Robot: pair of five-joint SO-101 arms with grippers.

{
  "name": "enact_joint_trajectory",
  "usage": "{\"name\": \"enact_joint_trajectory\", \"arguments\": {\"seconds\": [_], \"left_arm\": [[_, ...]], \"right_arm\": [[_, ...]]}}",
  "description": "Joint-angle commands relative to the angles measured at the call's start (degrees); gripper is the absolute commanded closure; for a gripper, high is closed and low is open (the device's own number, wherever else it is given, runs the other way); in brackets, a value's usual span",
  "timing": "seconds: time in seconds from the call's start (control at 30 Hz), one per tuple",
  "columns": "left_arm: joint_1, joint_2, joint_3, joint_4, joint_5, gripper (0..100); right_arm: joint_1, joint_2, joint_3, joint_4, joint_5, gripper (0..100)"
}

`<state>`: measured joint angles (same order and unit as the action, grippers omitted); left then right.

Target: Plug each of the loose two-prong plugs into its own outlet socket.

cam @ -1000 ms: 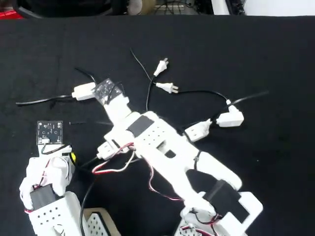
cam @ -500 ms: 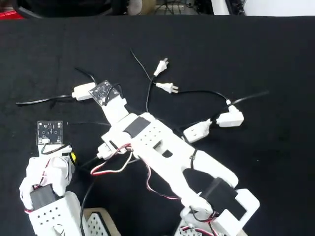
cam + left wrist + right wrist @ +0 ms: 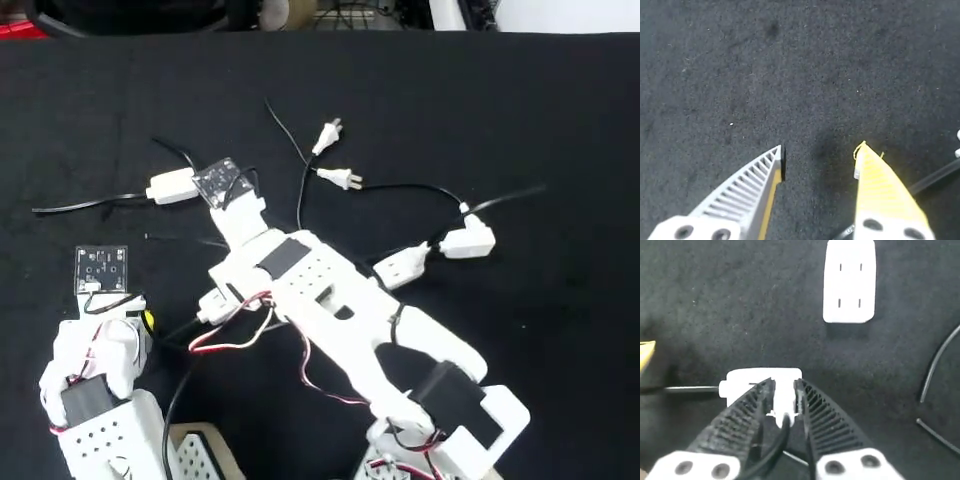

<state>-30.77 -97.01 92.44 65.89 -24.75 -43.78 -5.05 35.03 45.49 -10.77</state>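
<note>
Nudged the right arm's tip a shade toward the far side of the desk (image 3: 560, 90) since half a second ago, with the plugs and outlets on it left lying as before. Clenched narrowly in the right pincer (image 3: 784, 385): a small white plug (image 3: 784, 402), with its black cord (image 3: 771, 450) trailing back between the fingers and its nose pressed against a white socket block (image 3: 745, 380), itself tailed by a thin lead (image 3: 690, 388) running off sideways. Probably gripped that way to drive the prongs straight in along the line of the arm; impossible to tell whether fully seated, with the joint hidden behind the fingers. Just beyond, flat on the desk and slots up, a second white outlet (image 3: 849, 280), apart from the pincer and unoccupied. Farther right in the high view, an upper loose plug (image 3: 328, 133) and a lower loose plug (image 3: 346, 180), near each other, prongs bare, well apart from any socket, so judged not yet dealt with. Low at the near left, the left pincer (image 3: 820, 147), spread wide over bare desk, grasping nothing and touching nothing, seemingly kept clear of the working arm
</note>
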Motion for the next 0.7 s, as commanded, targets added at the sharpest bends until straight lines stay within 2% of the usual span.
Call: {"name": "enact_joint_trajectory", "arguments": {"seconds": [0.0, 0.4, 0.67], "left_arm": [[-0.5, -0.4, -0.3, -1.1, -0.4, 77], [-0.5, -0.4, -0.3, -1.2, -0.4, 77], [-0.6, -0.4, 1.7, -4.6, -0.4, 77]], "right_arm": [[0.4, 0.1, 0.0, 1.7, -2.3, 98.7], [0.2, 0.5, 0.3, 2.8, -3.9, 98.7], [0.1, 0.6, 1.7, 2.8, -3.8, 98.7]]}}
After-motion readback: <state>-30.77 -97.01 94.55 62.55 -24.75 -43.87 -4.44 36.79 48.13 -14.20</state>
